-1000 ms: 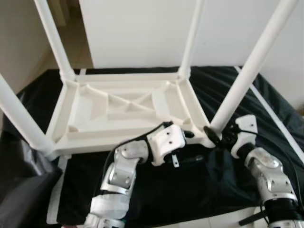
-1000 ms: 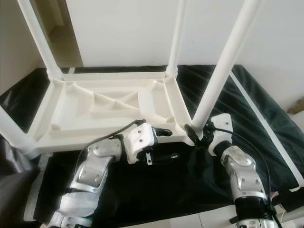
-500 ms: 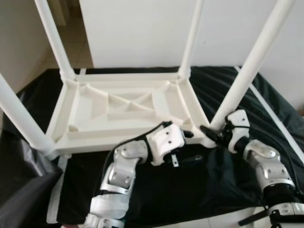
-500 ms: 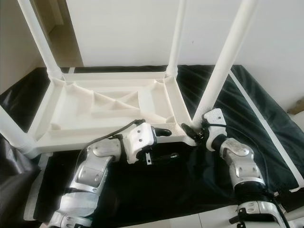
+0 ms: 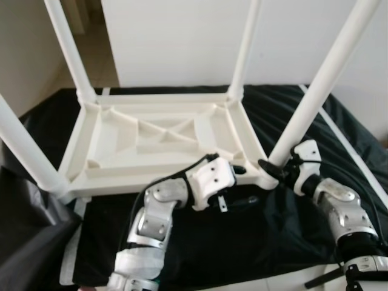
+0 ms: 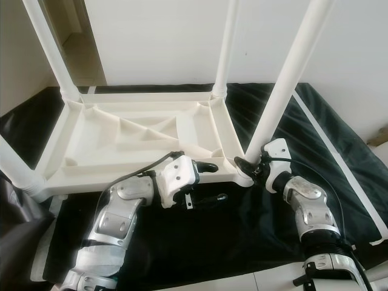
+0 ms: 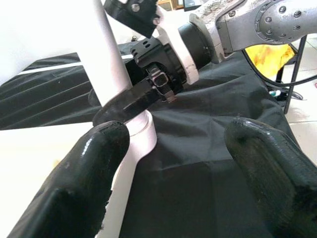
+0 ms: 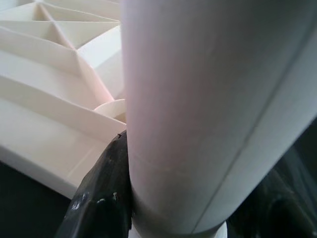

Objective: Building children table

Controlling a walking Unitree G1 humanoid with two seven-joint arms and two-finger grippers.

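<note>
The white children's table (image 5: 115, 142) lies upside down on a black cloth, its four legs pointing up. My right gripper (image 5: 271, 168) is shut on the base of the near right leg (image 5: 315, 97), where it meets the corner socket. In the right wrist view that leg (image 8: 208, 99) stands between the two black fingers (image 8: 101, 198). My left gripper (image 5: 238, 171) is open at the table's near edge, just left of that corner. In the left wrist view one of its fingers (image 7: 94, 168) stops short of the socket, and the right gripper (image 7: 124, 105) clasps the leg (image 7: 111, 54) beyond.
The black cloth (image 5: 242, 242) lies under the table and runs out to the right. A white wall stands behind the table. A doorway opens at the far left. Dark folds of cloth (image 5: 24, 230) bunch up at the near left.
My right wrist has turned a little at the base of the near right leg. The left arm and the table have stayed put.
</note>
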